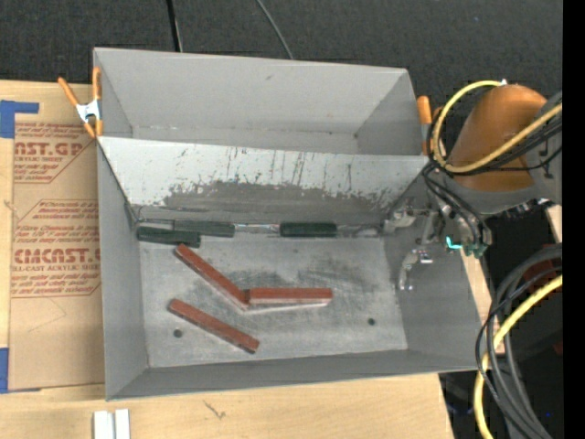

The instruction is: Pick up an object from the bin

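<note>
- Bin [119,273]: grey metal with sloped walls; the floor is scuffed and streaked along its far edge.
- Arm [494,135]: entered from the bin's right side; an orange cover and looped yellow cables are carried at the wrist.
- Gripper [411,263]: placed low over the right edge of the floor, near the far right corner. Whether the claw is released or clenched cannot be told, and nothing is seen in its grasp.
- Left dark green bar [169,235]: laid flat along the far edge, toward the far left corner.
- Right dark green bar [308,230]: laid along the far edge; of the bars, it is the nearest to the gripper, yet apart from it.
- Slanted red-brown strip [210,273]: set left of centre, its lower end meeting the next strip.
- Level red-brown strip [291,294]: set at the floor's centre.
- Front red-brown strip [213,326]: laid aslant near the front left corner, well apart from the gripper.
</note>
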{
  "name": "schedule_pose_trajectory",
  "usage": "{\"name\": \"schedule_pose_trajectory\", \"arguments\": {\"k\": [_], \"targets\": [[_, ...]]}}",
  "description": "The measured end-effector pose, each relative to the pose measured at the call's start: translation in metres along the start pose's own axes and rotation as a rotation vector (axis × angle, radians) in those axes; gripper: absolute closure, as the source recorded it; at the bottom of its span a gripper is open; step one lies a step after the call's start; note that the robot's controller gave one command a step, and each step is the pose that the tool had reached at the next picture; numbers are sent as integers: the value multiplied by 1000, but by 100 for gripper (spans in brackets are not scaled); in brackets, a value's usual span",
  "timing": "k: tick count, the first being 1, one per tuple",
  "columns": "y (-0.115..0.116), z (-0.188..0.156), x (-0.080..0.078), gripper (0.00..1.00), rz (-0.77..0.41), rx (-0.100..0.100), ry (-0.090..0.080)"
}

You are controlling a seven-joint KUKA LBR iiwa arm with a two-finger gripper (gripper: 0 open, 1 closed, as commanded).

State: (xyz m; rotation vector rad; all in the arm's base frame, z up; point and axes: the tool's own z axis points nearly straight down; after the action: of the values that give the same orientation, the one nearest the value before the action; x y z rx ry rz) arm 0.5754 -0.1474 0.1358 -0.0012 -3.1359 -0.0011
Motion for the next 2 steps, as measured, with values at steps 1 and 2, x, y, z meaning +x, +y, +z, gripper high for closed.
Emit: {"name": "schedule_pose_trajectory", "arguments": {"k": [1, 2], "targets": [[0, -4, -2, 0, -1, 1, -7], [30, 6, 12, 0, -116, 5, -11]]}}
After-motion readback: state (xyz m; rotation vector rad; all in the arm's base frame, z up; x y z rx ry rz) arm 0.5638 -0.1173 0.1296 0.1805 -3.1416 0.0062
